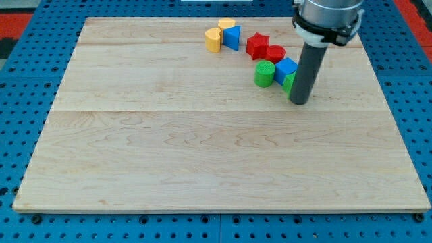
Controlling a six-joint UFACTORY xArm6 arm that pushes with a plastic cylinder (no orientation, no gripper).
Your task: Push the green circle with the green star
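- My tip (300, 101) rested on the counter (202, 155), toward the view's upper right, below the arm's grey collar (327, 20).
- There were no jaws in view; the arm ended in a plain dark rod (307, 71), so nothing could be told of open or closed.
- The green star (289, 82) sat at the rod's 9 o'clock side, mostly hidden behind it, only a green sliver showing; whether the tip touched it could not be told.
- The green circle (264, 73) stood at 9 o'clock from the star, just beside the blue block (285, 69).
- That blue block lay between the circle and the star, slightly toward 12 o'clock, and seemed to touch both.
- A red star (257, 45) and a red block (275, 53) lay at 12 o'clock from the circle, touching each other; the red block's shape was unclear.
- Farther toward 10 o'clock sat a cluster: a yellow block (213, 40), another yellow block (225, 25) behind it, and a second blue block (232, 37), all pressed together.
- The counter sat on a blue pegboard (20, 101).
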